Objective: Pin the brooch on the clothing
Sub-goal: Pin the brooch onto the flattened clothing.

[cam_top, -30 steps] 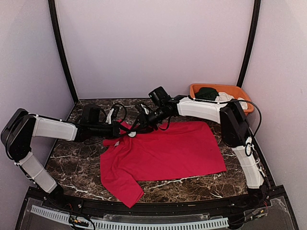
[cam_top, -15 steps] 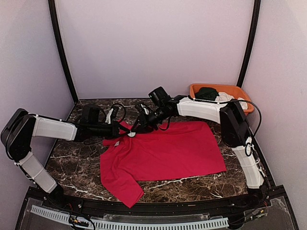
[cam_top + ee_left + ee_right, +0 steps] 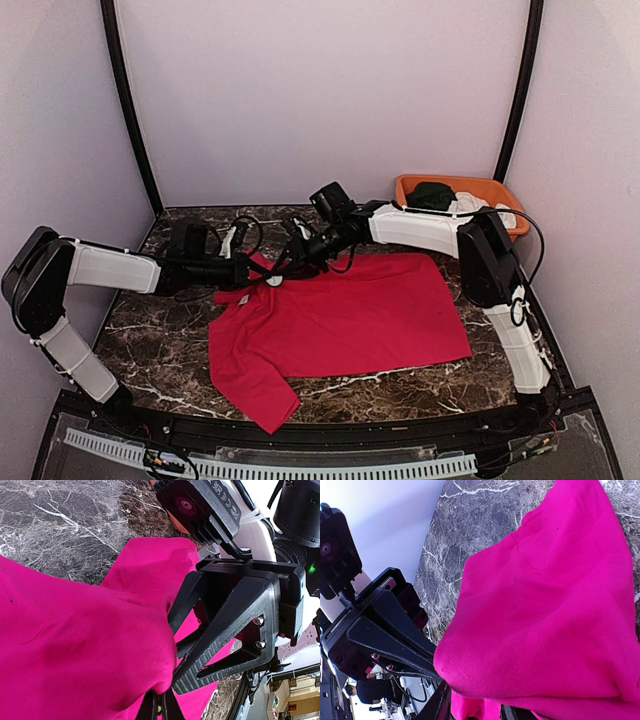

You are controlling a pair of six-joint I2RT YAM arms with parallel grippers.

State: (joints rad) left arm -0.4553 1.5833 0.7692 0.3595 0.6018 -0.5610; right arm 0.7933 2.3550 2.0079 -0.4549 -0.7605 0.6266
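The clothing (image 3: pixel 340 315), a bright red T-shirt, lies spread on the marble table, its far left corner lifted where both grippers meet. My left gripper (image 3: pixel 258 270) reaches in from the left. In the left wrist view its jaws (image 3: pixel 160 707) are shut, and a small yellow bit, the brooch (image 3: pixel 160 709), shows between them under a drooping fold of red cloth (image 3: pixel 75 640). My right gripper (image 3: pixel 283 262) faces it, its black fingers (image 3: pixel 220 635) close against the fold. In the right wrist view a bunch of red cloth (image 3: pixel 545 605) fills the gap between the right gripper's (image 3: pixel 477 710) fingers.
An orange tray (image 3: pixel 505 195) stands at the back right with a dark green garment (image 3: pixel 432 195) and a white garment (image 3: pixel 470 205) in it. Bare marble table (image 3: pixel 160 330) shows left of the shirt. Walls close in on three sides.
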